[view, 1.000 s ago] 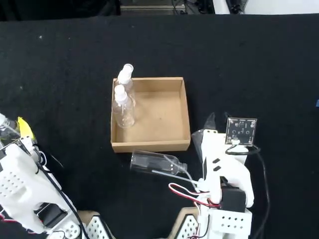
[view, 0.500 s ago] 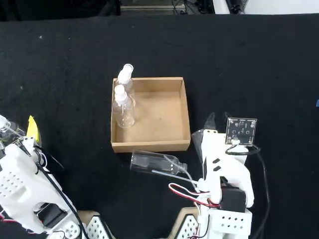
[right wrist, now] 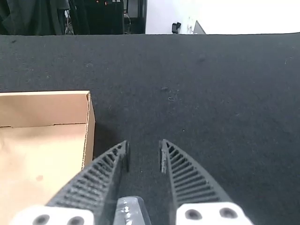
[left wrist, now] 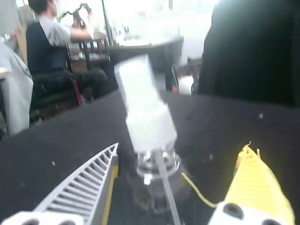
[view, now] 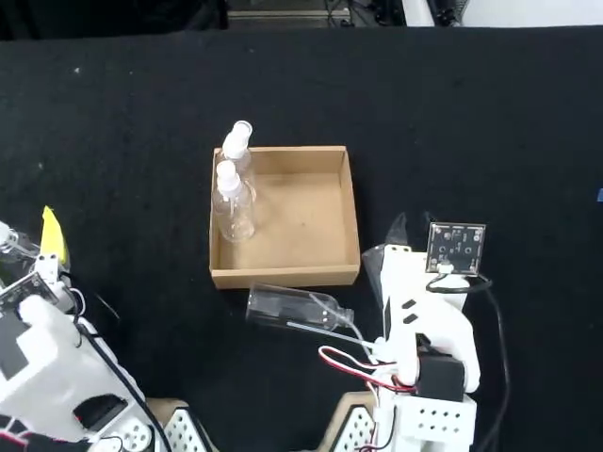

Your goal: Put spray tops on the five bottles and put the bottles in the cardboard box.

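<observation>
The cardboard box (view: 311, 218) lies open at mid-table. Two clear bottles with spray tops (view: 233, 201) (view: 237, 141) stand at its left wall. A third clear bottle (view: 287, 308) lies on its side in front of the box, with a thin tube (view: 330, 329) trailing toward the right arm. My right gripper (view: 386, 247) (right wrist: 143, 149) hovers beside the box's near right corner, black fingers slightly open with nothing between the tips. My left gripper (view: 24, 240) (left wrist: 180, 149) stands open around an upright bottle (left wrist: 154, 165) that carries a tilted spray top (left wrist: 145, 115).
The table is covered in black cloth (view: 471, 122). A small clear object (right wrist: 129, 208) shows between the bases of the right fingers; I cannot tell what it is. The left arm's bottle (view: 8, 240) is at the table's far left edge.
The left arm has risen a little, and its yellow finger has shifted a little. The right arm, the box and the lying bottle have not moved.
</observation>
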### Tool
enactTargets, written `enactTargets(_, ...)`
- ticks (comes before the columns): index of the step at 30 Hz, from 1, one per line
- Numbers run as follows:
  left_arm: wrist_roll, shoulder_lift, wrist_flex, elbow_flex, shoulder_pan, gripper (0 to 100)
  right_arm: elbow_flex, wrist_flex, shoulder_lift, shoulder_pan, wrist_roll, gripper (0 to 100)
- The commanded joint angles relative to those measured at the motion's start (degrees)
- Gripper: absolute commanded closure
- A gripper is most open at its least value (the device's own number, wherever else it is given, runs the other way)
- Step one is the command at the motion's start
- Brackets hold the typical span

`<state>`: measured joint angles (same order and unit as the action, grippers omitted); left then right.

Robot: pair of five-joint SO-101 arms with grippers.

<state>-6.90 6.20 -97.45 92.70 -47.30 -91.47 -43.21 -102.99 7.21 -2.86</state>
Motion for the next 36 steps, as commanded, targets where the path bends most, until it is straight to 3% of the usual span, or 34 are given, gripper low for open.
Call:
enactTargets(1, 0.00, -7.21, 2.73, 1.54, -0.22, 65, -0.04, -0.26, -5.58, 1.05, 0.09, 90.2)
enactTargets(6, 0.00, -10.20, 8.35, 1.89, -0.40, 65, -0.04, -0.26, -5.58, 1.05, 0.09, 90.2)
enactTargets(13, 0.00, -18.64, 9.85, 2.42, -0.48, 65, -0.04, -0.18, -5.58, 1.05, 0.18, 90.2)
enactTargets(25, 0.26, -35.25, 32.18, 3.56, -5.23, 65, -0.04, -0.18, -5.58, 0.97, 0.18, 90.2)
enactTargets(30, 0.53, -39.30, 41.41, 3.65, -1.10, 65, -0.04, -0.26, -5.58, 0.97, 0.18, 90.2)
enactTargets(36, 0.44, -40.70, 43.16, 3.12, 2.95, 65, -0.48, -0.18, -5.58, 0.97, -0.09, 90.2)
